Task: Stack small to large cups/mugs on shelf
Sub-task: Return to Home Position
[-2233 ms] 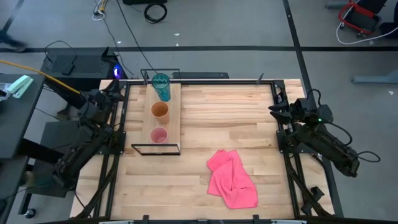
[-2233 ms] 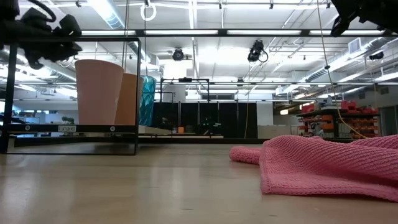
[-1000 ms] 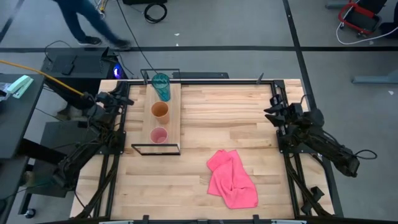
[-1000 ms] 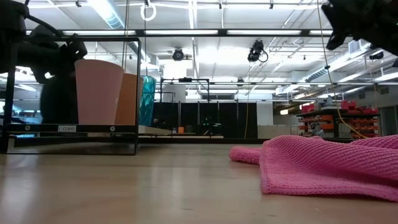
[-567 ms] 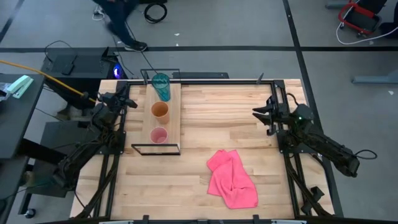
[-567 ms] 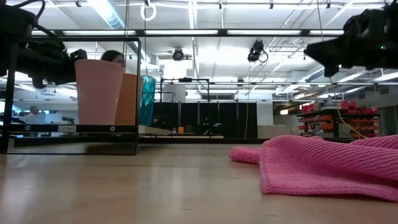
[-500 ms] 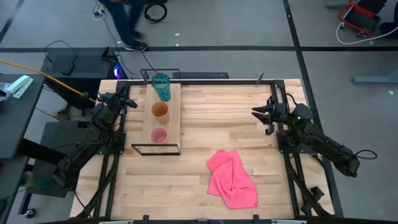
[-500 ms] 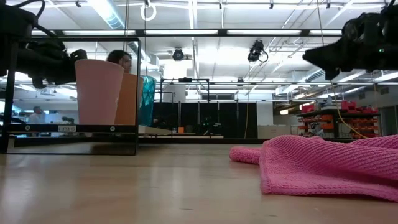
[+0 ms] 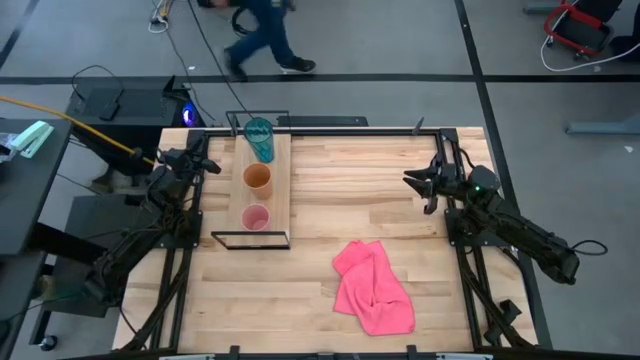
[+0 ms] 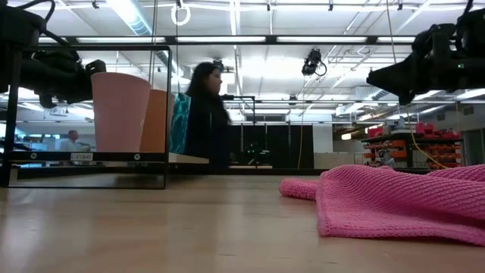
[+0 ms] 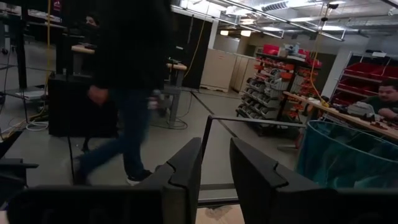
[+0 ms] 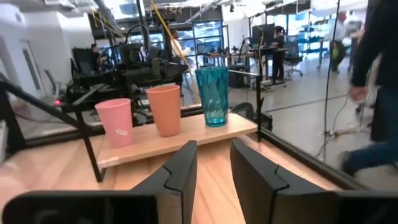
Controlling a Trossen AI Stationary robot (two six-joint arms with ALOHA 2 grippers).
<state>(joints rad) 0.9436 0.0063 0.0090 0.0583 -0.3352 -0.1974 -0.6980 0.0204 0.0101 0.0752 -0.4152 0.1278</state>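
Three cups stand upright in a row on the narrow wooden shelf point(image 9: 281, 200) at the table's far left: the teal tumbler point(image 9: 259, 138) farthest, the orange cup point(image 9: 258, 180) in the middle, the pink cup point(image 9: 256, 217) nearest. The right wrist view shows all three: pink point(image 12: 115, 121), orange point(image 12: 164, 109), teal point(image 12: 212, 95). My left gripper point(image 9: 205, 163) hovers just left of the shelf, narrowly open and empty, with the teal tumbler point(image 11: 348, 155) in its wrist view. My right gripper point(image 9: 415, 182) hovers over the table's right part, narrowly open and empty, pointing at the shelf.
A crumpled pink cloth point(image 9: 373, 288) lies on the slatted tabletop near the front middle. The shelf's thin black frame point(image 9: 249, 240) rises around the plank. A person point(image 9: 262, 30) walks on the floor beyond the table's far edge. Bare tabletop lies between the shelf and my right gripper.
My right gripper has gone from the table's right edge toward the left, out over the tabletop, and has come lower. My left gripper has shifted slightly toward the shelf. The cups and cloth have stayed put. A person has walked past behind the table.
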